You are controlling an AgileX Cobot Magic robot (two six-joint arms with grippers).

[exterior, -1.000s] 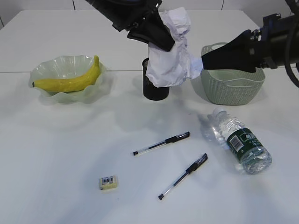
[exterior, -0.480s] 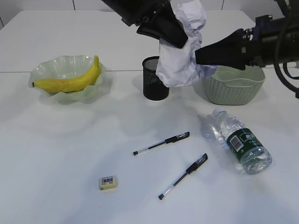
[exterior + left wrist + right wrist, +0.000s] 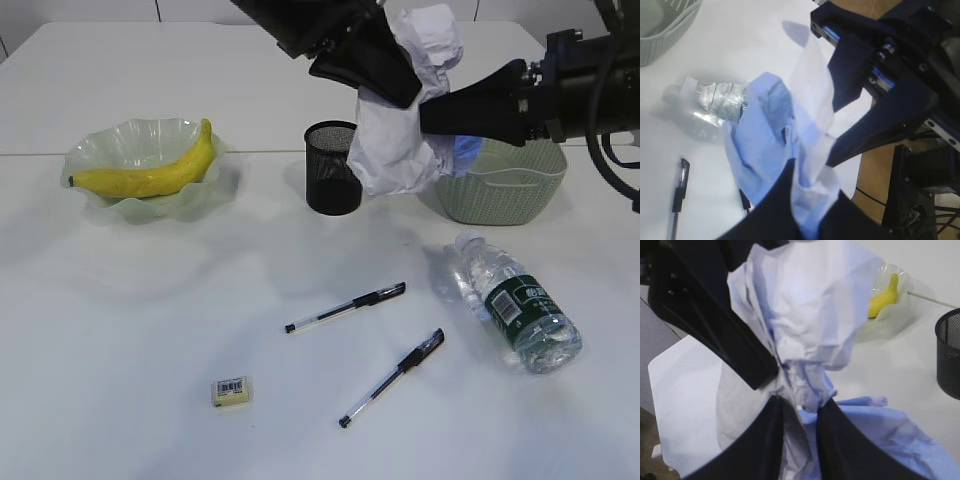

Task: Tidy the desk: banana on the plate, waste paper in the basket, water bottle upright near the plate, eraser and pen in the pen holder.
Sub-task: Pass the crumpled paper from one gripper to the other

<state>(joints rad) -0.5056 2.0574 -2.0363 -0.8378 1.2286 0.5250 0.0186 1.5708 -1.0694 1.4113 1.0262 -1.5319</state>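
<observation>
Exterior view: left gripper [image 3: 392, 88] and right gripper [image 3: 432, 115] both pinch the waste paper [image 3: 400, 140] above the desk [image 3: 130, 330], between pen holder [image 3: 332, 180] and basket [image 3: 505, 180]. The eraser [image 3: 231, 390] carries a barcode; the water bottle [image 3: 515, 310] label is unreadable.

Left wrist view: fingers [image 3: 775, 210] clamp paper.

Right wrist view: fingers [image 3: 765, 435] clamp paper.

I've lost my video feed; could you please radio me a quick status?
Left gripper and right gripper both pinching waste paper, held aloft beside basket. Nothing blocking basket.
</observation>
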